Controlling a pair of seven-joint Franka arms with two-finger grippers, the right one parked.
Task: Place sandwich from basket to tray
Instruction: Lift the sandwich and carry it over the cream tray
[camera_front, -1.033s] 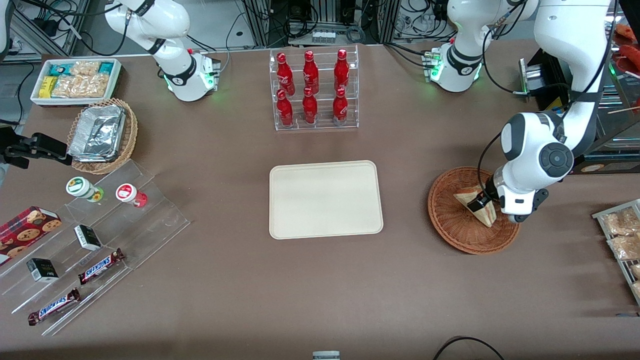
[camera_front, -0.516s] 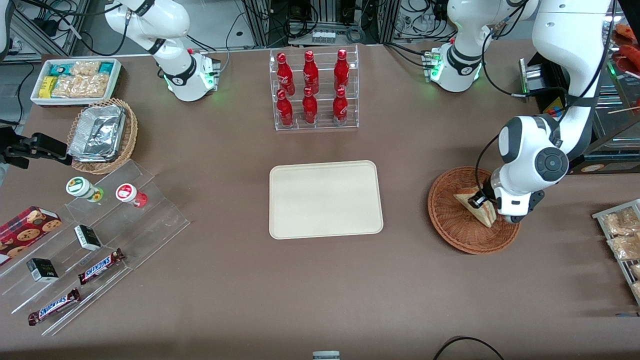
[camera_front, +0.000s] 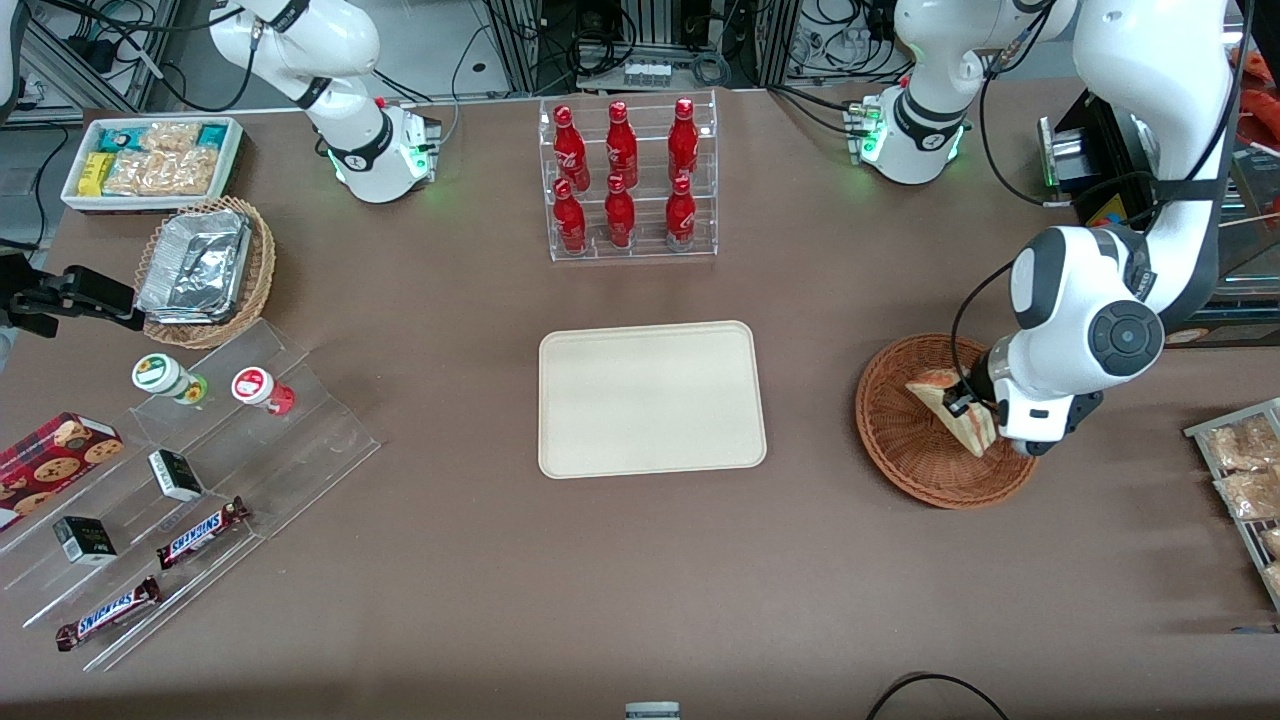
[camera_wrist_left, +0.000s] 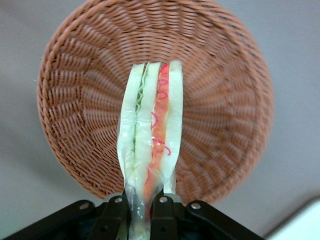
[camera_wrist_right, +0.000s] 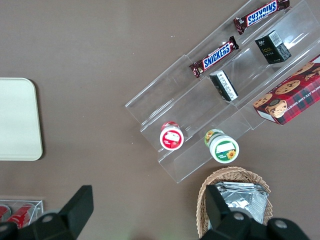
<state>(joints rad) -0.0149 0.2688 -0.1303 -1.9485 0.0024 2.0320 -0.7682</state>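
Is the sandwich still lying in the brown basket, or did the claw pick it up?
Picked up. The claw is shut on the sandwich, which hangs on edge above the basket, not lying in it.

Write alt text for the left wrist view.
The gripper is shut on the sandwich, holding the wedge with its layered edge facing the camera, above the round reddish-brown wicker basket. Brown table surrounds the basket.

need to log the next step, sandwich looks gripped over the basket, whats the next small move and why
Probably lift straight up a little more. The gripper is shut on the sandwich, which hangs above the basket floor. Clearing the rim comes first; only then carry it sideways to the bare tray.
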